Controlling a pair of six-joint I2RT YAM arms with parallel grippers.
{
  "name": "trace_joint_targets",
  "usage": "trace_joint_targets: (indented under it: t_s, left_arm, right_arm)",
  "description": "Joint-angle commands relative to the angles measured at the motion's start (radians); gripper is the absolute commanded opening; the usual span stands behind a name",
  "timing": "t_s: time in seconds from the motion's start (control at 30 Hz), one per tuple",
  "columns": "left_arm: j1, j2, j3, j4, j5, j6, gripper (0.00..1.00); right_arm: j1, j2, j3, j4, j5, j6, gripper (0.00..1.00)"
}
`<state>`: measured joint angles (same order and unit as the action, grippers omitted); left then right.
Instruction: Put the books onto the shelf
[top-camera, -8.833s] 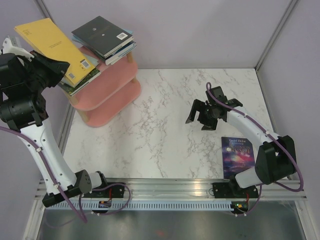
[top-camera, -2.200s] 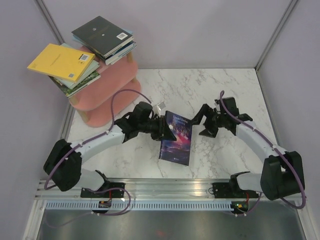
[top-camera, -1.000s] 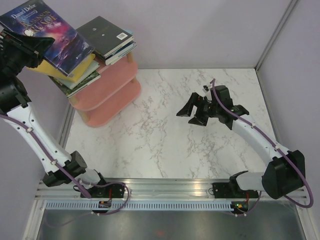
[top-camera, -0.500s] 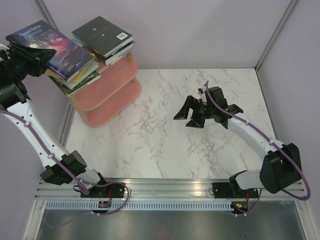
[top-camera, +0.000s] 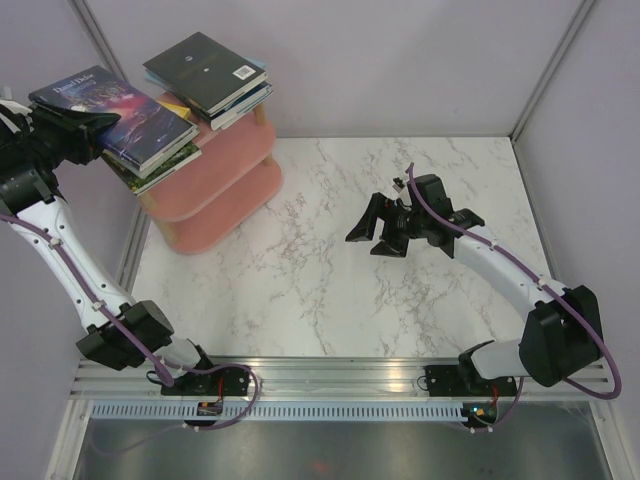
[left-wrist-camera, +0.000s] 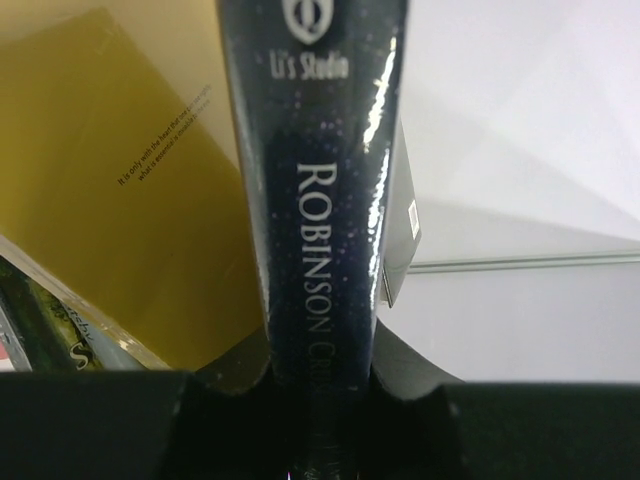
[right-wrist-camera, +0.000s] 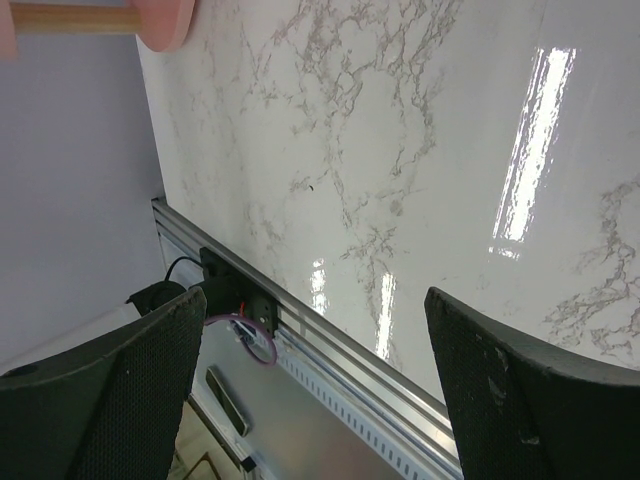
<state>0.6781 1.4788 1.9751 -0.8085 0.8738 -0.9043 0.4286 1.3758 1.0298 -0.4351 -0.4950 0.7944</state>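
As left fingers (left-wrist-camera: 100, 430) pinch its glossy spine, the paperback (top-camera: 125, 110) tops a stack (top-camera: 165, 155).

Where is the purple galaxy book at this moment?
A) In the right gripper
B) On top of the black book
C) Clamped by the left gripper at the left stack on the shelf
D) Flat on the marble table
C: the left gripper pinches the purple book by its spine over the yellow book on the shelf; the right gripper is open and empty above the table.
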Motion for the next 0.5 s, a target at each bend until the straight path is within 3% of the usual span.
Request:
trace_joint_targets:
  t_s: [0.0,0.07,0.47]
  left_arm:
    - [0.006,-0.018,0.010,0.011,-0.007,0.082,0.17]
    - [0.006,-0.015,0.019,-0.003,-0.021,0.103,0.31]
    - [0.006,0.060,0.203,-0.208,-0.143,0.246,0.75]
  right_arm:
    - [0.004,0.006,0.006,0.004,-0.002,-0.021,0.93]
    - [0.004,0.003,0.004,0.003,-0.002,-0.021,0.93]
    - [0.006,0.000,-0.004,-0.002,0.009,-0.029,0.93]
